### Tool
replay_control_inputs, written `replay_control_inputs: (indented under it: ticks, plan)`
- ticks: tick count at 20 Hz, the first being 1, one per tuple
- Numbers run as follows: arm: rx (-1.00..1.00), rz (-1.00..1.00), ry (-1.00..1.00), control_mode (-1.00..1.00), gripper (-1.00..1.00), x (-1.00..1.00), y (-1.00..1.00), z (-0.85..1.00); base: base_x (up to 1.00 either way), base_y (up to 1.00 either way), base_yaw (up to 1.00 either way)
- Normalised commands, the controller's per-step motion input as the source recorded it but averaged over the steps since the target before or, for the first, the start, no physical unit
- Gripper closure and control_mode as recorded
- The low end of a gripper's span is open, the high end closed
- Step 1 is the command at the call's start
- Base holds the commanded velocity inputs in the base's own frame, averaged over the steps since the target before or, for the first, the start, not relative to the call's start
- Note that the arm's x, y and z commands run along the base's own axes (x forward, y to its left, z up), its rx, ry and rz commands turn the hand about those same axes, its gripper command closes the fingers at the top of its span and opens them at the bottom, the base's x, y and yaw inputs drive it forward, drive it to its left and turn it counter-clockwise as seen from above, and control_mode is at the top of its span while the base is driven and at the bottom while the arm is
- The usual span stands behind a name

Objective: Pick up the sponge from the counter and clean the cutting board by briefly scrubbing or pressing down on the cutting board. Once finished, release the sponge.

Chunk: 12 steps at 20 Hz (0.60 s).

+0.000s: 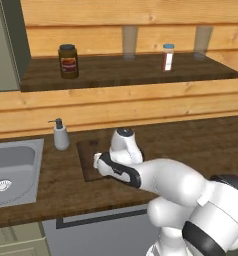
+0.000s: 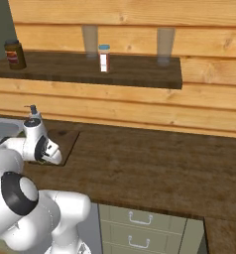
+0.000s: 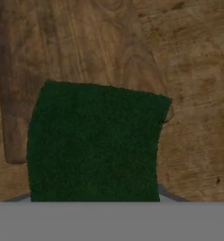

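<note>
In the hand view the sponge (image 3: 97, 143) is lying close under the camera, its dark green top hiding the fingers, so I cannot tell whether they are clenched on it. It is sitting over a corner of the cutting board (image 3: 71, 44) on the tabletop (image 3: 198, 70). A soap dispenser (image 1: 60, 135) is standing beside the sink (image 1: 13, 170).

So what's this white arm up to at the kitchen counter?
The robot arm is bent low over the cutting board on the counter, next to the sink and a soap dispenser. The camera on its hand shows a dark green sponge right in front of it, lying over the board's edge. Whether the gripper is clamping the sponge can't be told, since its fingers are hidden.
</note>
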Motion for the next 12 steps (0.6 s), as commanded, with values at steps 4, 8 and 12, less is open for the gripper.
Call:
replay_control_inputs:
  ticks: [4, 8, 12]
  plan:
    - [0.0, 0.0, 0.0, -1.0, -1.0, 0.44, -0.13, 0.01, 0.0, 0.0, 0.0]
    - [0.0, 0.0, 0.0, -1.0, -1.0, 0.36, -0.04, -0.05, 0.0, 0.0, 0.0]
    - [0.0, 0.0, 0.0, -1.0, -1.0, 0.22, 0.0, -0.17, 0.0, 0.0, 0.0]
